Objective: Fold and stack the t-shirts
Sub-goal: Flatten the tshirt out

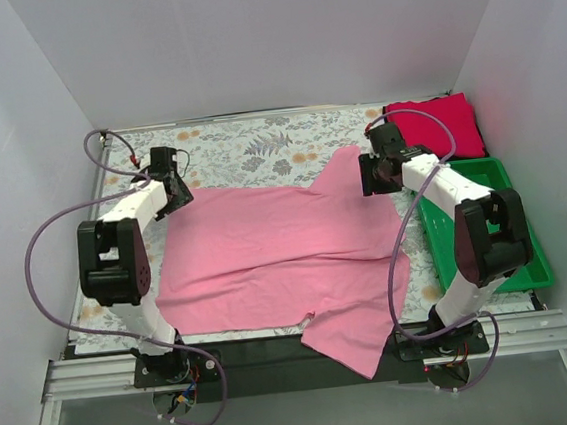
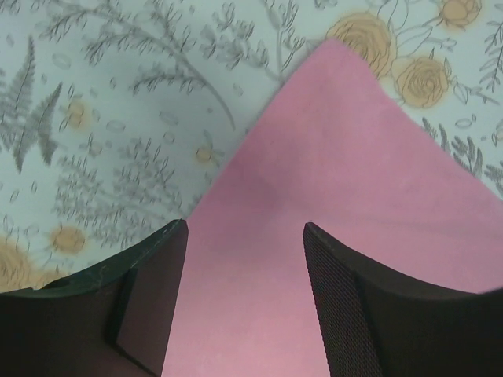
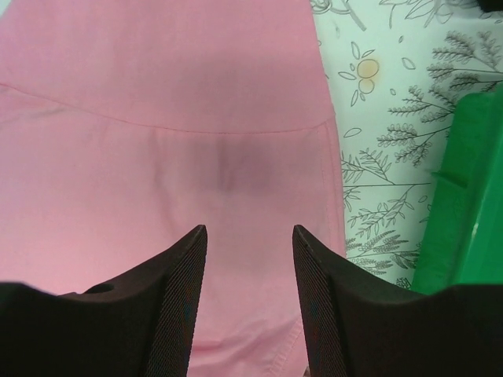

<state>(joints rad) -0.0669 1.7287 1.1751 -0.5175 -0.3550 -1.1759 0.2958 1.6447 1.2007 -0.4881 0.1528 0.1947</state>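
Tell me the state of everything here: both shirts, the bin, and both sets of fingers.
Pink shirt: unfolded, spread out, one end hanging off the near edge.
Red shirt: folded, in the far right corner.
Bin: upright, right of the pink shirt.
Left gripper: fingers open, above the pink shirt's corner.
Right gripper: fingers open, above the pink shirt.

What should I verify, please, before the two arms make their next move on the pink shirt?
1. The left gripper is open above the pink shirt, at its far corner: ok.
2. The right gripper is open above the far sleeve: ok.
3. The fingers touch the fabric: cannot tell.
4. The pink shirt lies wholly on the table: not ok, its near sleeve hangs over the front edge.
5. The red shirt is folded and out of the way in the far right corner: ok.
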